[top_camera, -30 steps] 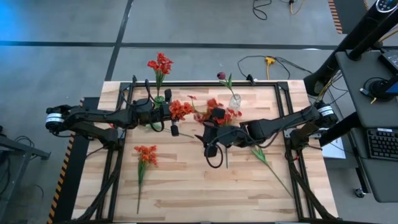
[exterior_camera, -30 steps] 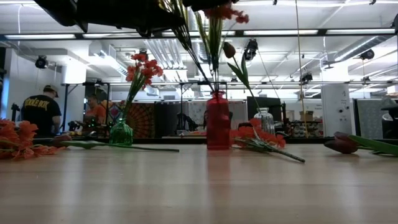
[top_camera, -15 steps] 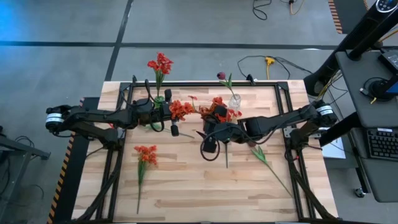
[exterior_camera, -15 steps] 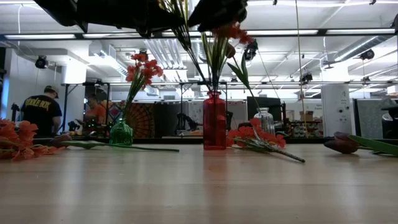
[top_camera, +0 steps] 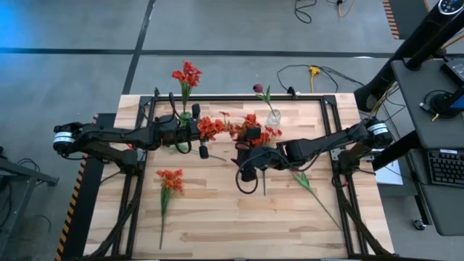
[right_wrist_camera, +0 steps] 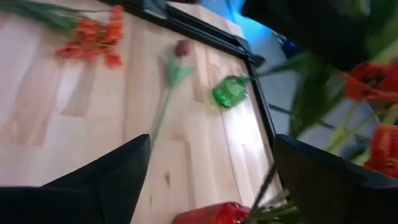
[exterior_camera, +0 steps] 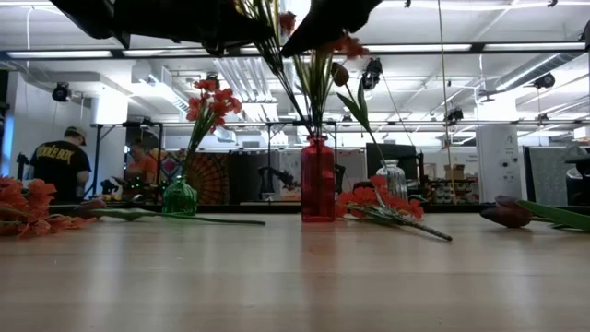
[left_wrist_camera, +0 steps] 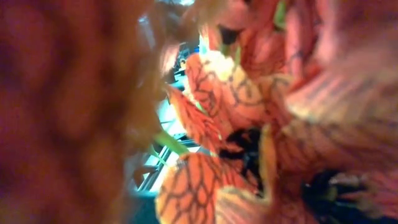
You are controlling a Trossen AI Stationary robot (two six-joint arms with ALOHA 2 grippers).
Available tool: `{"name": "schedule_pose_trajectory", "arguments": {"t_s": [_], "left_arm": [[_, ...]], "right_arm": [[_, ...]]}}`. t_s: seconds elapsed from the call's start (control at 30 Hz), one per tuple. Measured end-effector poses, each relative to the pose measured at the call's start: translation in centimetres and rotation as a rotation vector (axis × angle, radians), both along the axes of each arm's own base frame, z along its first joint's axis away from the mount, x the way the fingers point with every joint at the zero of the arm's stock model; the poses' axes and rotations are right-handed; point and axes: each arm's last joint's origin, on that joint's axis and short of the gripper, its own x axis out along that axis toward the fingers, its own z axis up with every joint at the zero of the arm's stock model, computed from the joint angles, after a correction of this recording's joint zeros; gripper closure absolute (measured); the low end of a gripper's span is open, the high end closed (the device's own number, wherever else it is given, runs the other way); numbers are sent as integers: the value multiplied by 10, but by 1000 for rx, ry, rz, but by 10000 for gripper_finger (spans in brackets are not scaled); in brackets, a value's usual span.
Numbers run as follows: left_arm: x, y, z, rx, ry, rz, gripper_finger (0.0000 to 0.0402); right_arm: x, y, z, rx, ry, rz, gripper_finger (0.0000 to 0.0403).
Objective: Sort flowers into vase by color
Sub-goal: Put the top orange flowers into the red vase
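High view: both arms mid-frame over crowded flowers.
Right gripper (top_camera: 246, 165) spread wide above red vase (exterior_camera: 318, 180); left gripper (top_camera: 204, 142) clamped among orange blooms (top_camera: 210, 127); bare tabletop (top_camera: 239, 225) lower frame.

Red and orange artificial flowers (top_camera: 250, 127) on long green stalks cluster upright in a red vase (exterior_camera: 318, 191) at frame centre. More orange-red blooms (exterior_camera: 207, 103) stand in a green vase (exterior_camera: 180, 197) at left. An orange stem (top_camera: 168, 183) lies flat at lower left, and a maroon bloom (exterior_camera: 505, 215) lies at right.
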Motion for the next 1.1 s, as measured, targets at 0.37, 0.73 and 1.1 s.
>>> {"name": "schedule_pose_trajectory", "arguments": {"t_s": [0.37, 0.73, 1.1], "left_arm": [[0, 0, -1, -1, 7, 0, 390], [0, 0, -1, -1, 11, 0, 390], [0, 0, -1, -1, 11, 0, 390]], "right_arm": [[-3, -9, 8, 271, -50, 60, 69], [-9, -41, 21, 507, -98, 74, 71], [-11, -39, 21, 540, -63, 132, 73]]}}
